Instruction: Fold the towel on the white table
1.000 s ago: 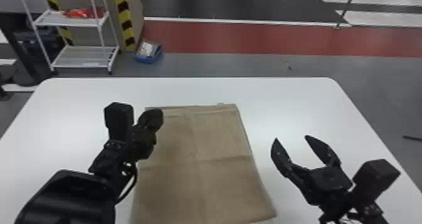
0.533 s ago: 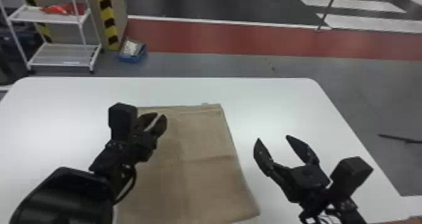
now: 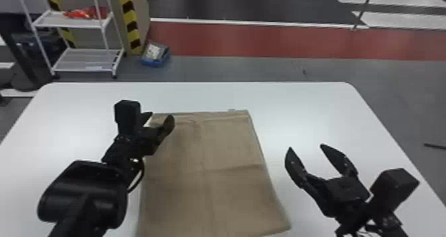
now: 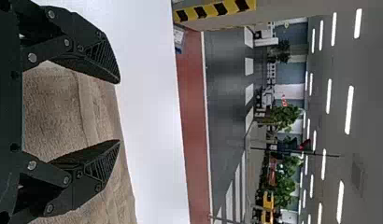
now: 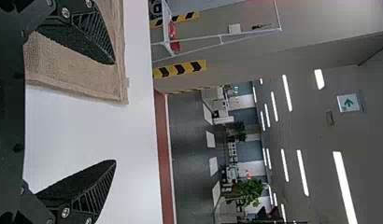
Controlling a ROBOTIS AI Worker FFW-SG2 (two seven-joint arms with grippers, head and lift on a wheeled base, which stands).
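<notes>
Left hand (image 3: 160, 116) seen gaping wider at the towel's (image 3: 212, 173) far left, right hand (image 3: 305, 146) open too; fresh grab probably needed, tbh.

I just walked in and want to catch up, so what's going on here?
A robot seems set to fold a brown towel lying flat on a white table. Its left gripper is open near the towel's far left corner; its right gripper is open off the right side. Neither holds the towel.
</notes>
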